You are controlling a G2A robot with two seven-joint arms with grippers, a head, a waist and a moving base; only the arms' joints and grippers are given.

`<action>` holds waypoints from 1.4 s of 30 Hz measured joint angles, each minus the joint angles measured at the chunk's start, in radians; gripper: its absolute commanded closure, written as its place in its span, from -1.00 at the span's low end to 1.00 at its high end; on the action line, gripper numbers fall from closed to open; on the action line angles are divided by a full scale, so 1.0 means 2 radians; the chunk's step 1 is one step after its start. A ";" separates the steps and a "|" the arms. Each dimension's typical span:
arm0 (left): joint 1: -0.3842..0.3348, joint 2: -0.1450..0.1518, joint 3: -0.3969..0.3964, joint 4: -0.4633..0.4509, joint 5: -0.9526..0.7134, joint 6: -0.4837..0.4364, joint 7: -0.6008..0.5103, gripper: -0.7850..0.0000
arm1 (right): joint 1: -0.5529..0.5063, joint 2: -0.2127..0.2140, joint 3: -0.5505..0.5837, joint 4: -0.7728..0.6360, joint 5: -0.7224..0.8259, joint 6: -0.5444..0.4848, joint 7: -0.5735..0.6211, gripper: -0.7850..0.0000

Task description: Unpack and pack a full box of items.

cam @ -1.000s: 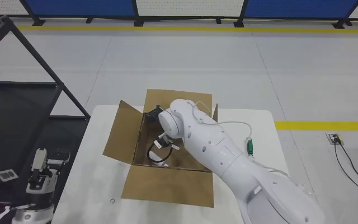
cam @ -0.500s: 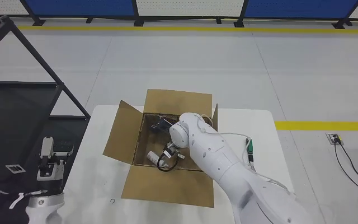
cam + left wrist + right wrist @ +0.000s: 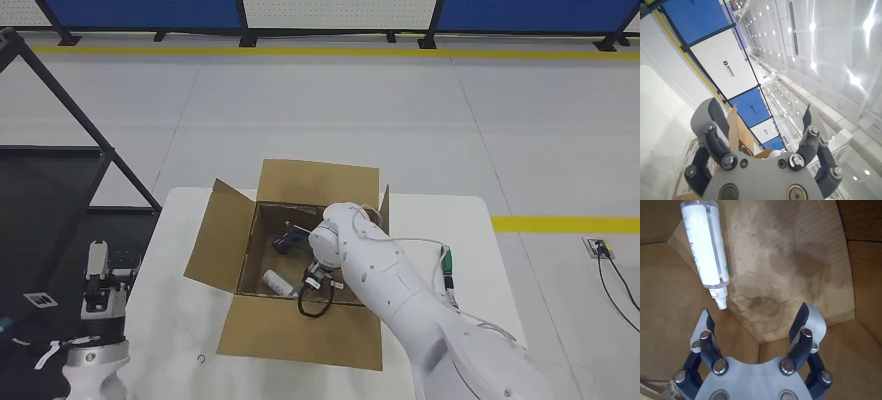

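Right wrist view: right claw (image 3: pixel 756 310) spread inside box (image 3: pixel 791 256), near lying bottle (image 3: pixel 706 247); left claw (image 3: pixel 761 105) spread

Right arm (image 3: pixel 400 290): glossy white rounded shells; thin white cable (image 3: pixel 420 241) along it; black cable loop (image 3: pixel 312 300) by wrist. Left gripper (image 3: pixel 761 109), right gripper (image 3: pixel 755 311): grey plates, grey-backed fingers (image 3: pixel 815 317), black ribbed pads (image 3: pixel 718 115), black linkages, silver screws.

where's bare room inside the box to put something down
The box has bare floor beside the bottle, in front of the open right pincer. Crowded where the bottle lies along a wall and around the dark item.
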 measured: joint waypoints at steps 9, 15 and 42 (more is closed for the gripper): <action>0.003 0.004 -0.005 0.024 0.065 0.012 -0.048 -1.00 | 0.003 0.007 0.011 0.012 0.002 -0.024 -0.039 -1.00; -0.007 0.005 0.018 0.043 0.131 0.009 -0.057 -1.00 | 0.000 0.011 0.015 0.012 -0.001 -0.030 -0.044 -1.00; 0.037 0.001 0.071 0.023 0.310 -0.004 0.016 0.83 | -0.019 0.028 0.030 -0.010 -0.018 -0.030 -0.062 -1.00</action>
